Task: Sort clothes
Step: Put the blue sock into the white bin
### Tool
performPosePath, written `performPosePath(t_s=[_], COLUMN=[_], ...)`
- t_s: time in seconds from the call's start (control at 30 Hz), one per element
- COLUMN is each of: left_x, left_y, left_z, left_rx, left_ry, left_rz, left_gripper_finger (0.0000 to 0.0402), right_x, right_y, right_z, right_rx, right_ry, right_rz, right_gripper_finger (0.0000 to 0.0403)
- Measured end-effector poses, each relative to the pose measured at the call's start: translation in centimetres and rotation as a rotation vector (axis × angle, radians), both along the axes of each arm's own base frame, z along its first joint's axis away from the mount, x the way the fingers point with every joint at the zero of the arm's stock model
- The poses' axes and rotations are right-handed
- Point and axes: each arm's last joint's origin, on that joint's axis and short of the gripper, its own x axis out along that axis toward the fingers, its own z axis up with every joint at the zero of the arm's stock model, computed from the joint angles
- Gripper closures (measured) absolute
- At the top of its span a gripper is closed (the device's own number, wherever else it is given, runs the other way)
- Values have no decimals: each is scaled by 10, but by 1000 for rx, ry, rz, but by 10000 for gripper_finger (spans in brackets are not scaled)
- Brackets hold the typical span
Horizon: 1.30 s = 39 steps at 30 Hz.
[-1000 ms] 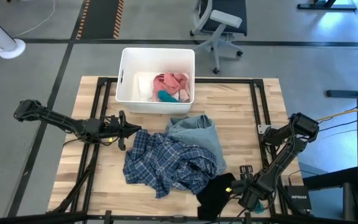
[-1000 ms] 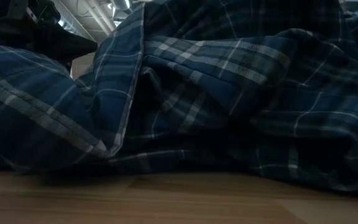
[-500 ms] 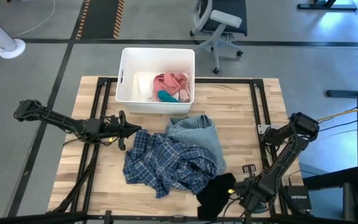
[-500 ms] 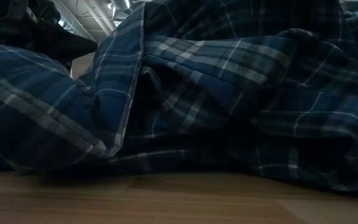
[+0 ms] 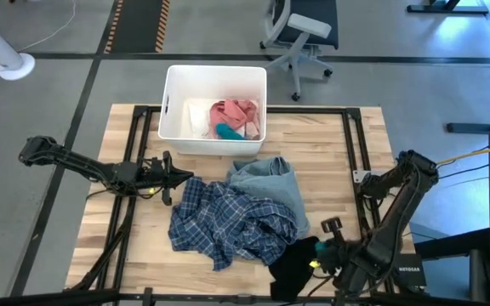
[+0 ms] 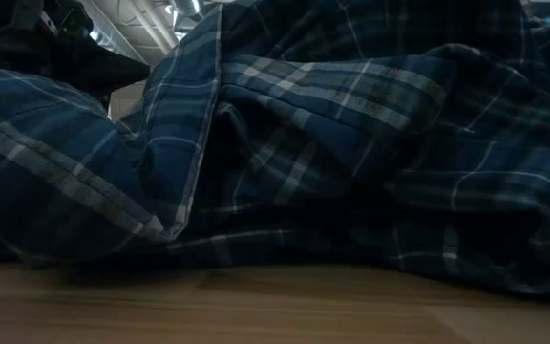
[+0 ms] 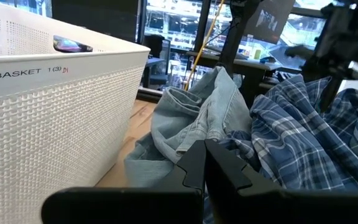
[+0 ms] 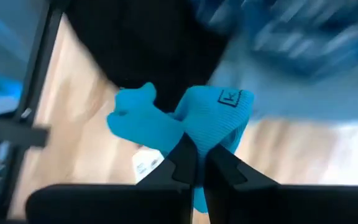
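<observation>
1. Where the high view looks down, the table (image 5: 347,144) keeps bare wood along its left and far-right edges. One plaid shirt (image 5: 228,223) and one denim piece (image 5: 270,183) lie touching at the centre, with one black item (image 5: 292,263) at the near edge. The white bin (image 5: 173,106) at the far edge holds one pink item (image 5: 235,110), one teal item (image 5: 226,131) and one white item (image 5: 198,115). My left jaws (image 5: 185,177) are clenched empty just beside the shirt's left edge. My right jaws (image 5: 320,252) sit at the near right, now higher above the table than a second ago.
2. At table height, the plaid shirt (image 6: 351,143) fills nearly everything, above a strip of bare wood.
3. Past my left wrist, the closed jaws (image 7: 204,165) point at the denim (image 7: 191,124) between the bin wall (image 7: 61,118) and the plaid (image 7: 316,143).
4. Past my right wrist, the jaws (image 8: 197,158) are clamped on one bright blue sock (image 8: 191,121), with the black item (image 8: 154,43) beyond.
</observation>
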Motion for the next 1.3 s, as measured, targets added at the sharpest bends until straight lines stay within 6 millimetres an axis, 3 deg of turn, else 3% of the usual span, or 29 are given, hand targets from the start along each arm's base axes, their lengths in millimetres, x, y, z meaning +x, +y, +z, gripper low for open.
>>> performPosePath(t_s=[0.2,0.47,0.83,1.3], left_x=[0,0,0,0], left_y=[0,0,0,0], left_z=[0,0,0,0], left_rx=[0,6,7,14], left_ry=[0,1,2,4], left_rz=[0,0,0,0], left_gripper_finger=[402,402,402,402], right_x=[27,66,115,143], right_y=[-17,-56,-126,-228], right_z=[30,51,58,85], right_rx=[-77,-167,-265,-413], right_ry=[-123,-162,-172,-345], right_rz=[123,230,285,157], right_gripper_finger=[387,380,382,380])
